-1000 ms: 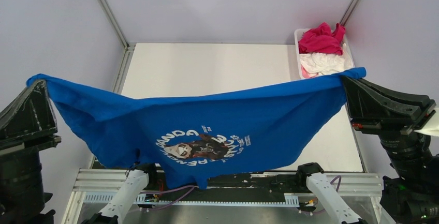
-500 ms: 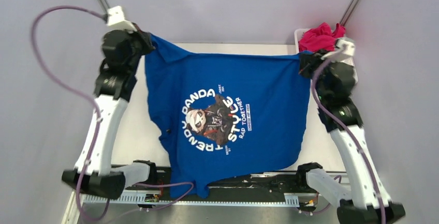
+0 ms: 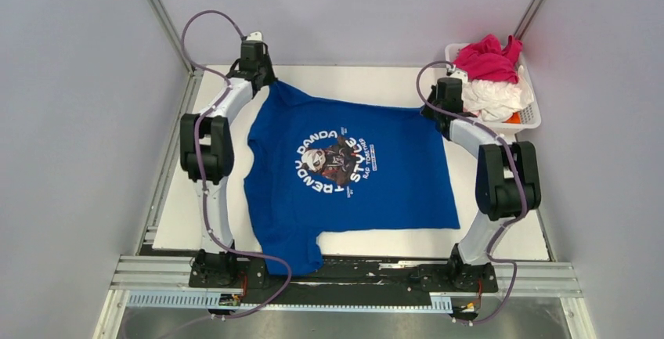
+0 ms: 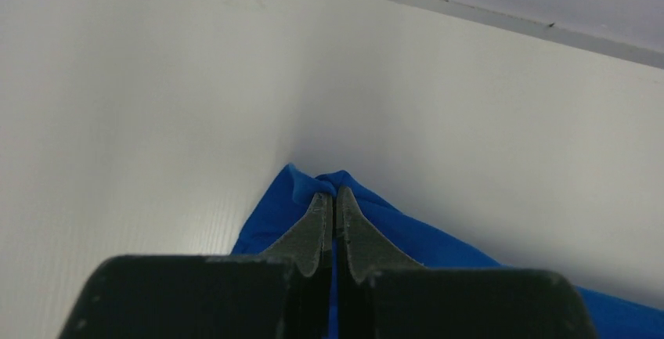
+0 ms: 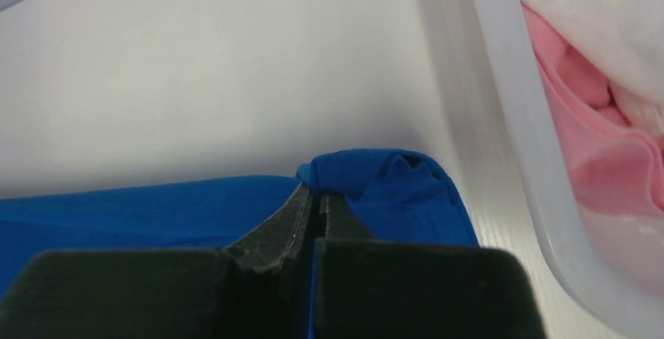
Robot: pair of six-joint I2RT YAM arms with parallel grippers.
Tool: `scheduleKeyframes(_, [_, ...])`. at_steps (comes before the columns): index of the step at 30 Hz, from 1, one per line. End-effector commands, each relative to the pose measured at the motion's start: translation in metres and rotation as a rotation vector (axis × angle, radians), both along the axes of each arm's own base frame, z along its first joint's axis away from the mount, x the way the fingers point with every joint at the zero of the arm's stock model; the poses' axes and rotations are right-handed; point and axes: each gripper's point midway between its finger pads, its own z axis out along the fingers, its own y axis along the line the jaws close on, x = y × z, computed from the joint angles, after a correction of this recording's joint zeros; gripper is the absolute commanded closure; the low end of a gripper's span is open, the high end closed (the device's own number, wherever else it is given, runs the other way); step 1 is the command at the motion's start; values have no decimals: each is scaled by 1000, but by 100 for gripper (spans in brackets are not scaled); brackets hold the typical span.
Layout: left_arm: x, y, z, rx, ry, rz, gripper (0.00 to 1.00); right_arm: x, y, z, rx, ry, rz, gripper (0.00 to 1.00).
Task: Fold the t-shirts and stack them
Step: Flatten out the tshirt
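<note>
The royal blue t-shirt (image 3: 368, 190) is spread over the white table (image 3: 344, 81), panda print up, its near end hanging over the front edge. My left gripper (image 3: 262, 79) is shut on its far left corner (image 4: 301, 190). My right gripper (image 3: 431, 112) is shut on its far right corner (image 5: 391, 178). Both grippers are a little above the table surface. The magenta pink t-shirt (image 3: 485, 59) and the white t-shirt (image 3: 493, 95) lie crumpled in the basket (image 3: 531, 116).
The white lattice basket stands at the far right corner of the table, right beside my right gripper; its rim (image 5: 517, 120) fills the right of the right wrist view. Grey walls and metal posts close in the table's back and sides.
Both arms swung the blue shirt from held up high near the camera, out over the table, and brought it down nearly flat with the print up. Both grippers kept hold of its corners.
</note>
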Motion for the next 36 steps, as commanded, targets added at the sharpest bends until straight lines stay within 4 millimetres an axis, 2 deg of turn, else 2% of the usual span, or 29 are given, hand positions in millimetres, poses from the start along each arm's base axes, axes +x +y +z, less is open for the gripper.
scheduleKeyframes(1, [44,-7,7,-24,-67,-34,100,59,-1,49,8,-196,-14,100])
scheduleKeyframes(2, [54,-8,18,-27,-97,-34,100,66,-2,46,-1,-196,-13,100])
scheduleKeyframes(4, [69,-11,-4,-32,-81,-39,99,78,-6,42,-21,-199,-33,100])
scheduleKeyframes(7, [90,-17,-4,-63,-125,-40,95,95,-16,31,-61,-195,-79,99])
scheduleKeyframes(8, [95,-19,-22,-77,-104,-34,92,101,-19,28,-71,-190,-90,99])
scheduleKeyframes(9, [102,-20,-13,-87,-125,-34,90,105,-22,25,-77,-182,-101,98])
scheduleKeyframes(10, [106,-21,-31,-98,-101,-26,85,110,-25,21,-83,-170,-112,96])
scheduleKeyframes(11, [112,-23,-22,-108,-124,-26,80,114,-26,18,-87,-160,-118,93])
scheduleKeyframes(12, [115,-24,-38,-117,-107,-24,66,118,-26,17,-89,-155,-119,89])
scheduleKeyframes(13, [120,-27,-28,-131,-132,-34,58,120,-24,15,-92,-144,-105,85])
scheduleKeyframes(14, [121,-32,-36,-151,-121,-46,30,122,-23,18,-93,-140,-93,73])
scheduleKeyframes(16, [124,-40,-23,-184,-144,-78,4,117,-19,25,-81,-144,-68,40])
scheduleKeyframes(19, [119,-48,-3,-219,-163,-108,0,106,-8,48,-49,-186,-15,3])
scheduleKeyframes(20, [115,-50,13,-229,-180,-124,0,101,-3,55,-35,-200,13,0])
scheduleKeyframes(22, [103,-53,20,-239,-155,-138,0,90,8,72,-3,-229,66,0])
scheduleKeyframes(23, [96,-55,41,-243,-172,-144,0,83,14,76,12,-230,87,0])
scheduleKeyframes(24, [85,-54,28,-242,-115,-134,0,76,19,76,26,-224,105,0])
scheduleKeyframes(25, [76,-53,48,-257,-121,-119,0,67,24,74,40,-208,116,0])
scheduleKeyframes(26, [61,-51,25,-257,-36,-96,0,58,27,71,53,-192,116,0])
scheduleKeyframes(27, [49,-50,47,-279,-44,-85,0,47,31,64,64,-168,118,0])
scheduleKeyframes(28, [31,-50,18,-286,45,-73,0,36,34,55,79,-138,116,0])
scheduleKeyframes(29, [17,-51,36,-315,37,-67,0,24,41,48,108,-111,133,0])
scheduleKeyframes(30, [-4,-53,8,-328,114,-69,0,9,44,32,140,-64,137,0])
scheduleKeyframes(31, [-17,-56,25,-354,98,-77,0,-2,47,24,163,-33,142,0])
scheduleKeyframes(32, [-38,-58,-4,-365,163,-64,0,-14,48,15,183,8,136,0])
scheduleKeyframes(33, [-51,-59,12,-376,137,-72,0,-26,50,4,202,55,132,0])
scheduleKeyframes(34, [-71,-61,-16,-380,192,-62,0,-37,51,-5,220,93,130,0])
scheduleKeyframes(35, [-83,-60,-4,-385,173,-66,0,-47,53,-13,236,133,128,0])
scheduleKeyframes(36, [-103,-59,-33,-386,238,-49,0,-56,54,-21,253,164,125,0])
